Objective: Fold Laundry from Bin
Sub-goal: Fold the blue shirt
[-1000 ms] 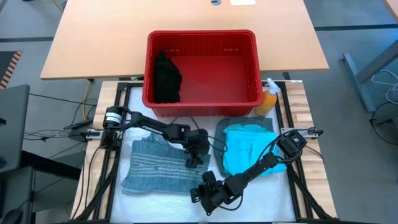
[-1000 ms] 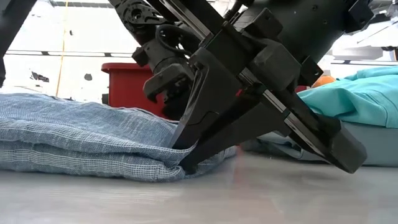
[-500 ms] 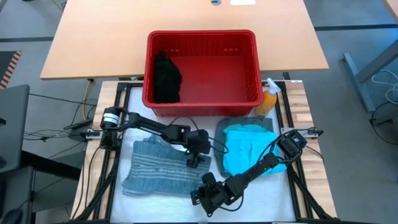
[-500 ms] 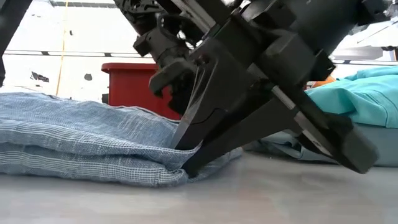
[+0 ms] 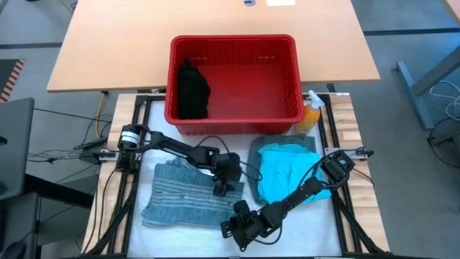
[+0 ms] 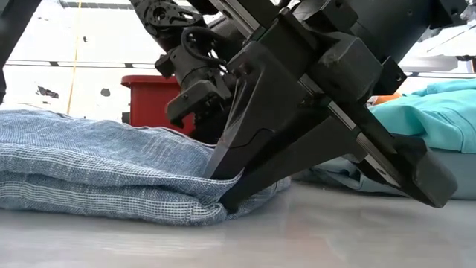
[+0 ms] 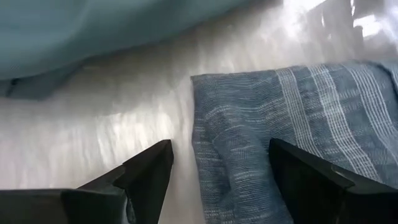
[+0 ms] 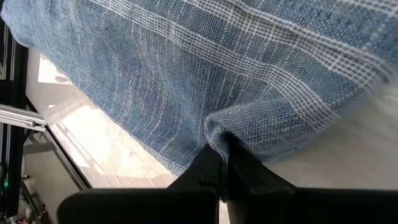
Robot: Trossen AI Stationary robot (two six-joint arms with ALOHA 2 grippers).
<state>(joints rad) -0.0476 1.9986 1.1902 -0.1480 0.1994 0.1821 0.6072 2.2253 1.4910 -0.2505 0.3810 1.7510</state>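
A: Laundry, counted from the fingers outward: which piece is gripped?

B: The blue-grey striped cloth [image 5: 187, 196], one piece, folded flat on the white table [image 5: 287, 229]. The right gripper [image 8: 224, 163] has its two fingers clenched on the cloth's near corner, a small fold pinched between the tips; in the low view that gripper [image 6: 223, 195] meets the folded edge right at the tabletop.

A: And the left gripper [image 7: 217, 168]?

B: Its fingers are spread apart, released, with the cloth's edge [image 7: 261, 155] lying between them. From above it [image 5: 221, 188] sits at the cloth's right edge, just beyond the right gripper [image 5: 233, 229].

A: What lies outside the grippers?

B: Beside the striped cloth, to the right, one stack: a bright teal garment [image 5: 284, 171] on top of a dull grey-green one [image 5: 269, 144], whose edge shows at the far side. Whether the teal is one piece or more cannot be told. The right arm crosses the stack's near corner.

A: And the bin [image 5: 287, 108]?

B: One red basket, at the far edge of the table. It holds a single black garment [image 5: 192, 90], bunched in its left end. One orange spray bottle [image 5: 310, 115] stands just beside the bin's right near corner.
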